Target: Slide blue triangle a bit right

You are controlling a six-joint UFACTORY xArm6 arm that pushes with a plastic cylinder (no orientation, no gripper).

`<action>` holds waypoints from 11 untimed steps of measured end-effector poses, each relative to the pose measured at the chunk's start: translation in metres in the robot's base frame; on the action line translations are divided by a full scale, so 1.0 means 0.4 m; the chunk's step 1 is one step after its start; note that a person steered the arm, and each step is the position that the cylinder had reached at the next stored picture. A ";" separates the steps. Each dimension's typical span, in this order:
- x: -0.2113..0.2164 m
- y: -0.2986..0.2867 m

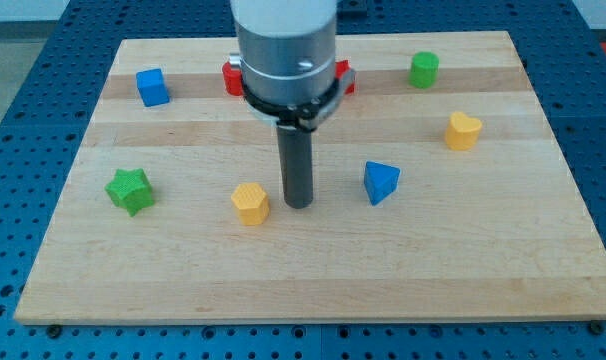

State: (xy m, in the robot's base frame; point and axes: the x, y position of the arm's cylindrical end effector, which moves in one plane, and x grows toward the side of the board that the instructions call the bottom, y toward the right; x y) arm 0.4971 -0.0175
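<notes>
The blue triangle (380,182) lies on the wooden board (313,270), right of centre. My tip (299,204) is down on the board to the triangle's left, about a block's width of gap away from it. A yellow block (250,203) lies just left of the tip, close to it but apart.
A green star (130,190) lies at the view's left. A blue cube (152,87) is at the top left. Red blocks (230,78) are partly hidden behind the arm at the top. A green block (423,69) and a yellow heart (463,131) lie at the right.
</notes>
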 end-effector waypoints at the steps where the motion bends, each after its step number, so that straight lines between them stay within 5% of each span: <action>1: -0.005 0.084; 5: -0.060 0.447; 8: 0.129 0.256; 9: -0.055 0.125; 11: -0.192 0.172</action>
